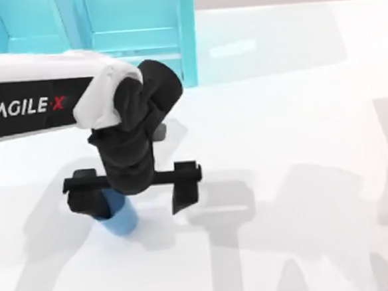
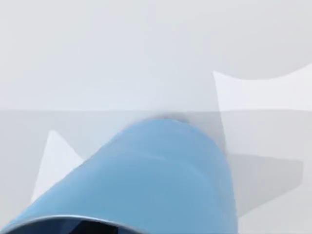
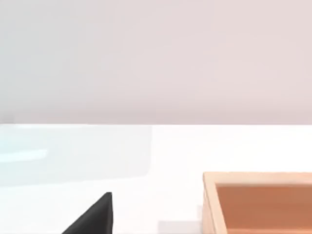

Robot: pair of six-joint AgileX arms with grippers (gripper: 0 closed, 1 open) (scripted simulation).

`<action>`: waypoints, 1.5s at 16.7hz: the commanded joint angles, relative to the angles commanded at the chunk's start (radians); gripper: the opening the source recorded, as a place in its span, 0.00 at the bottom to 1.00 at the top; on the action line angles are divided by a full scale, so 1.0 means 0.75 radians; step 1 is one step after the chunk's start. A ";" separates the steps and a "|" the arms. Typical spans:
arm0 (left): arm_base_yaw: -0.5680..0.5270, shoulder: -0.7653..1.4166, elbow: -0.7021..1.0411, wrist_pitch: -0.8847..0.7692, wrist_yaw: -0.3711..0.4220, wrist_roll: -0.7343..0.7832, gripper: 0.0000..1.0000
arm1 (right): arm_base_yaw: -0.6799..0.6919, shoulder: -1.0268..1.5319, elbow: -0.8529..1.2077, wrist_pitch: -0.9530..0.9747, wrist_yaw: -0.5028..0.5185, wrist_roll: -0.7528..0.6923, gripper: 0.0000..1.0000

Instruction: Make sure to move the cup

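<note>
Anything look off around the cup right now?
Yes: the cup sits off-centre under the left gripper, against one finger rather than midway between the open fingers. The left wrist view shows it leaning, not upright.

- The cup (image 1: 121, 216) stands on the table (image 1: 299, 125), left of centre.
- The left gripper (image 1: 134, 197) hangs over it.
- The shelf unit (image 1: 139, 29) stands behind, at the far left.
</note>
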State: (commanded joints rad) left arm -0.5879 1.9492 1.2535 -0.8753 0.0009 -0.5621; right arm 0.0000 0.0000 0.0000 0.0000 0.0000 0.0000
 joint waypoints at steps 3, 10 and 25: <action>0.000 0.000 0.000 0.000 0.000 0.000 0.62 | 0.000 0.000 0.000 0.000 0.000 0.000 1.00; 0.000 0.000 0.000 0.000 0.000 0.000 0.10 | 0.000 0.000 0.000 0.000 0.000 0.000 1.00; 0.147 -0.018 0.022 -0.027 0.008 0.143 0.00 | 0.000 0.000 0.000 0.000 0.000 0.000 1.00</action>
State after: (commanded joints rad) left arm -0.4779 1.9357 1.2696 -0.8957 0.0067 -0.4548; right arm 0.0000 0.0000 0.0000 0.0000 0.0000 0.0000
